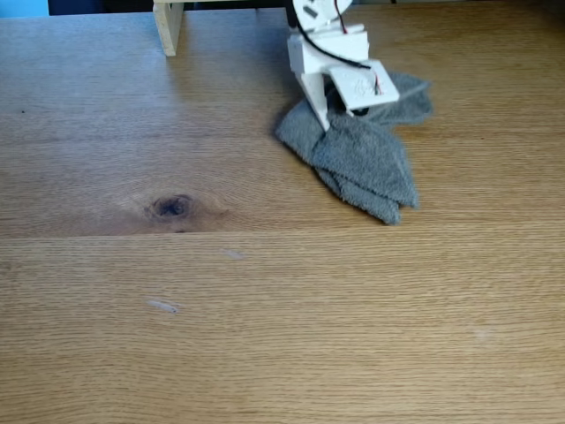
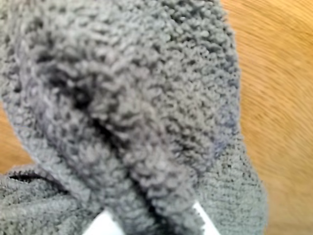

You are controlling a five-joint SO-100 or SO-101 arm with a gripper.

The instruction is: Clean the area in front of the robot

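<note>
Fixed view: the bench (image 1: 282, 336), a light oak top of wide grained planks, is the surface to be cleaned. A grey cloth (image 1: 366, 159) lies crumpled on it toward the far side, right of centre, touching the wood. The robot (image 1: 328, 49), a white arm with black and red wires, stands directly over the cloth, its hand (image 1: 335, 113) pressed down into the upper folds.

In the wrist view the cloth (image 2: 137, 98) bulges up close to the lens, and two white tips show at the bottom edge with a fold of cloth (image 2: 146, 196) pinched between them. The hand is judged to be clenched on the cloth.

Progress: the cloth appears secured, but wiping looks barely under way. A pale smudge (image 1: 162, 306) and a fainter one (image 1: 233, 254) lie on the near planks, well apart from the cloth, untouched. A dark knot (image 1: 172, 207) is in the wood itself, not dirt. A pale wooden post (image 1: 168, 26) stands at the far edge.
</note>
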